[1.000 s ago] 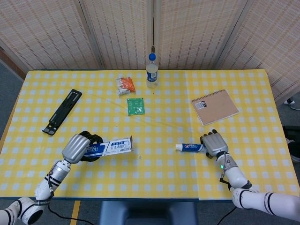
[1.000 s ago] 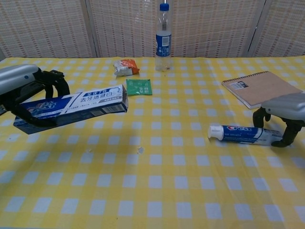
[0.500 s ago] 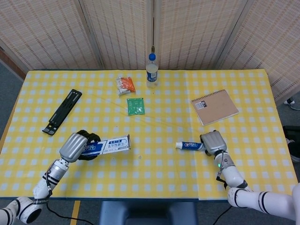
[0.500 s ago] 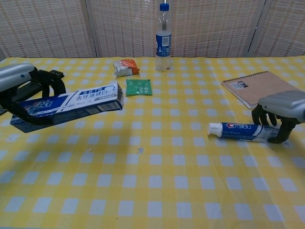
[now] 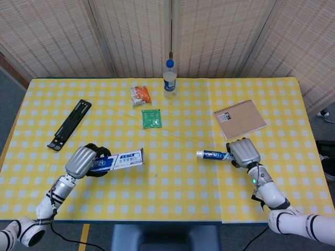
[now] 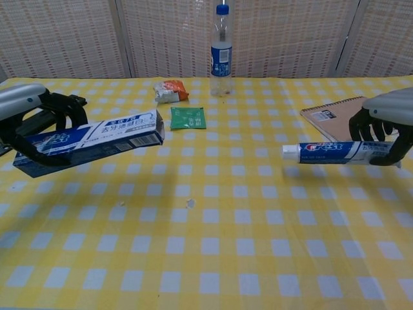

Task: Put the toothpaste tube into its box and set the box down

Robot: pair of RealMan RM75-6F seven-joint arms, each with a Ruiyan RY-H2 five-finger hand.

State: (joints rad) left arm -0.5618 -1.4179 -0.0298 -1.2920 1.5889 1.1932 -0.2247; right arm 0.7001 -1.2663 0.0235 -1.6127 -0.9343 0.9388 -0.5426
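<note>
The blue and white toothpaste box [image 5: 120, 160] [image 6: 90, 138] hangs above the table, held at its near end by my left hand [image 5: 84, 161] [image 6: 26, 113], its open end pointing right. My right hand [image 5: 244, 152] [image 6: 387, 123] grips the blue toothpaste tube [image 5: 213, 155] [image 6: 332, 152] by its tail. The tube is lifted off the cloth, lying level, white cap pointing left toward the box. A wide gap separates cap and box mouth.
On the yellow checked table [image 5: 172, 183] stand a water bottle [image 5: 169, 79] at the back, an orange snack packet [image 5: 140, 94], a green sachet [image 5: 151, 118], a brown spiral notebook [image 5: 239, 119] at right and a black folding stand [image 5: 69, 124] at left.
My right hand closed on the tube and raised it off the table. The left hand carried the box slightly left.
</note>
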